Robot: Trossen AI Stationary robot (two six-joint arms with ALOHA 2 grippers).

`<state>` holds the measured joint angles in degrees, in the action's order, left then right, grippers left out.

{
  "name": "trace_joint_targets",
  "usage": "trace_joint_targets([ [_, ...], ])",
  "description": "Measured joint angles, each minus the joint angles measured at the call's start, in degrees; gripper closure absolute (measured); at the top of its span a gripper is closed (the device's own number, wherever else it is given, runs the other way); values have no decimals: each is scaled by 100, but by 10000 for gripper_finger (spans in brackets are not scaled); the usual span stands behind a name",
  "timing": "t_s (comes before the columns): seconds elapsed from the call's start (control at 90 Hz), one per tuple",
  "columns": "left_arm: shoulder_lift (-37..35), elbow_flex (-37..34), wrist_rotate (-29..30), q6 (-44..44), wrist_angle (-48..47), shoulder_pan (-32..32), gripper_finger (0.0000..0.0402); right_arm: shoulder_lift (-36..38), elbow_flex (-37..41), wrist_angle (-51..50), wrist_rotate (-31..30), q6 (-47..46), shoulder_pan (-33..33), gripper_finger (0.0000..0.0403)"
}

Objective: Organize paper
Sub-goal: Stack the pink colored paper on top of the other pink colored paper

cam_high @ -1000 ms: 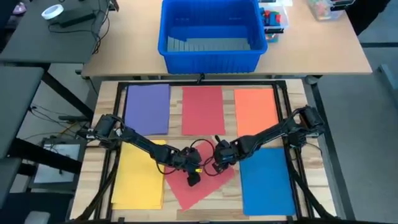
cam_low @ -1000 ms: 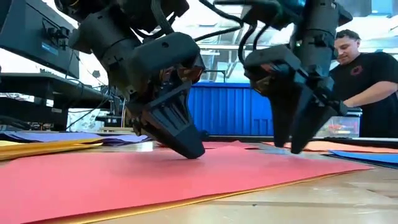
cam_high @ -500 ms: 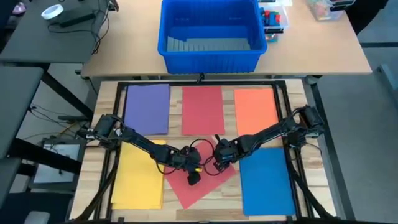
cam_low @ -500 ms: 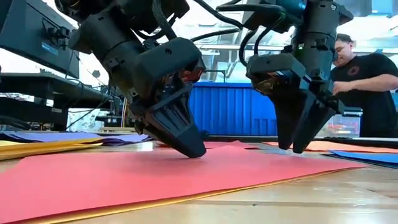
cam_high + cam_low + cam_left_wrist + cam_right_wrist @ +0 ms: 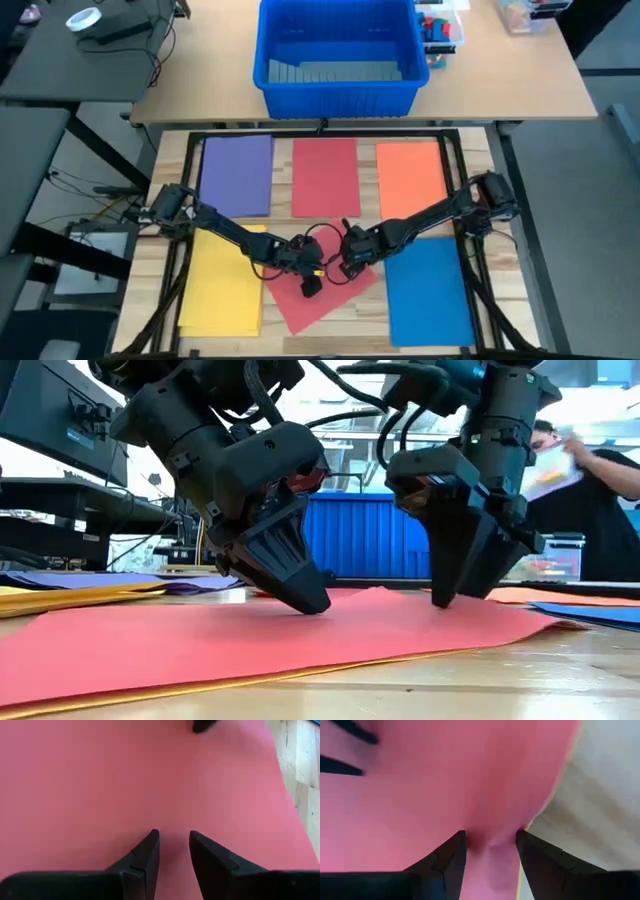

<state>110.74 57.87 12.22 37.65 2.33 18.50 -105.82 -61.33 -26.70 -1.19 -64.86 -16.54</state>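
Right now the crooked red sheet [image 5: 322, 292] lies at the near middle of the tabletop [image 5: 480, 150], between the yellow sheet [image 5: 222, 292] and the blue sheet [image 5: 428, 290], with both arms down on it. The left pincer [image 5: 172, 840] presses its tips onto the sheet's middle; its fingers stand slightly apart and hold nothing, only pinning the paper flat. The right pincer [image 5: 491, 839] sits at the sheet's right edge, partly open, with a raised fold of red paper between its fingers; whether it really has hold of that fold I cannot tell for sure.

The risk, as I judge it, is creasing. With one pincer pinning the middle and the other bunching the edge, any pull across the surface could buckle or tear the thin sheet. If the right fingers close on too little paper, the edge may slip free. A sideways drag might also disturb the yellow sheet peeking from under the red one.

In the high view the sheet is turned out of line with its neighbours: its long axis runs diagonally, from near-left to far-right, while the purple sheet [image 5: 238, 172], second red sheet [image 5: 326, 175] and orange sheet [image 5: 411, 175] point straight away from the robot.
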Motion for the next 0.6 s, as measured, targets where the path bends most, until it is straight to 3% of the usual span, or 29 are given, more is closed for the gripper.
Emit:
trace_joint_targets([
  [0.222, 0, 0, 12, 0, -25, 0, 309, 52, -233, 166, 343, 89, -117, 235],
  [0.6, 0, 0, 27, -11, -46, 2, 309, 279, -268, 1613, 568, -111, -168, 235],
])
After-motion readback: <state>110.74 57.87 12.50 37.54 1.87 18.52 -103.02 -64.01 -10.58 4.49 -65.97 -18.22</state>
